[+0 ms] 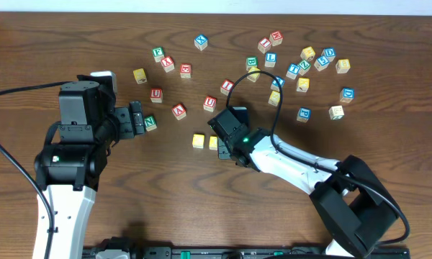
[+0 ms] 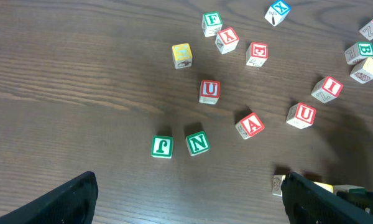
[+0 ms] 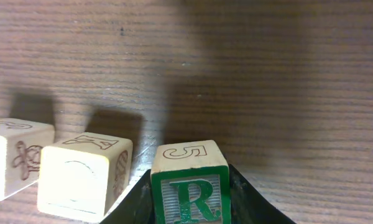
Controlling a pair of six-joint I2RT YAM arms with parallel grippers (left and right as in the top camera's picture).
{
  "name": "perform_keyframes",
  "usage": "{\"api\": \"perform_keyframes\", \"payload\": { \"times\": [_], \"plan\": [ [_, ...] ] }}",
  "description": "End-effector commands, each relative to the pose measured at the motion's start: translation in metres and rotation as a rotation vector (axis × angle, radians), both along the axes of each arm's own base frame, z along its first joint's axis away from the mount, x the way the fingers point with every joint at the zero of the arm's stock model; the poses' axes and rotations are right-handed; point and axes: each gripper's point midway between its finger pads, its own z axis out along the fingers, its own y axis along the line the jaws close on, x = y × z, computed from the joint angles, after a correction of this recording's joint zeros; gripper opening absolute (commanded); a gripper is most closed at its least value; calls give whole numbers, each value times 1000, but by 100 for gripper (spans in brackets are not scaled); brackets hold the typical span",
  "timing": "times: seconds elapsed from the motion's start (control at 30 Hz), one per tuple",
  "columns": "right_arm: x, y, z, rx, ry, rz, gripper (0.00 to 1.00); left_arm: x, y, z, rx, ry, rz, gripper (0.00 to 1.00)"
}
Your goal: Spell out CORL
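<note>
My left gripper point(image 1: 138, 119) hangs wide open, holding nothing. The first yellow cube point(image 3: 12, 158) and second yellow cube point(image 3: 81, 177) sit side by side. The R cube point(image 3: 189, 186) stands just right of them, between the jaws of my right gripper point(image 3: 190, 208); whether it is clamped or freed I cannot tell. A spreading finger could knock the second yellow cube askew. Bare table point(image 3: 286, 74) right of R leaves room for the L cube point(image 1: 271, 59)

Letters readable on wooden cubes.
Inside the right claw point(image 3: 189, 208), the R cube point(image 3: 189, 186) shows a green R, 5 on one side; ahead of the left claw point(image 2: 186, 196), green N cube point(image 2: 198, 142), red A cube point(image 2: 250, 125).
</note>
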Motion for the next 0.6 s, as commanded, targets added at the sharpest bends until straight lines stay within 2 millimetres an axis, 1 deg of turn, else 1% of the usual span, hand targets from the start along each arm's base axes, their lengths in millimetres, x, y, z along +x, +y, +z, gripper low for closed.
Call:
{"api": "perform_keyframes", "payload": {
  "times": [0.0,0.03,0.17,0.27,0.43,0.57],
  "plan": [
    [0,10,1,1,-12,17,32,2,1,7,8,-17,-6,93],
    [0,10,1,1,-12,17,34,2,1,7,8,-17,-6,93],
    [0,10,1,-2,-13,23,34,2,1,7,8,-17,-6,93],
    [0,10,1,-2,-13,23,37,2,1,7,8,-17,-6,93],
    [1,10,3,0,-14,23,42,2,1,7,7,-17,-6,93],
    [2,12,7,-3,-15,30,41,2,1,7,7,-17,-6,93]
  ]
}}
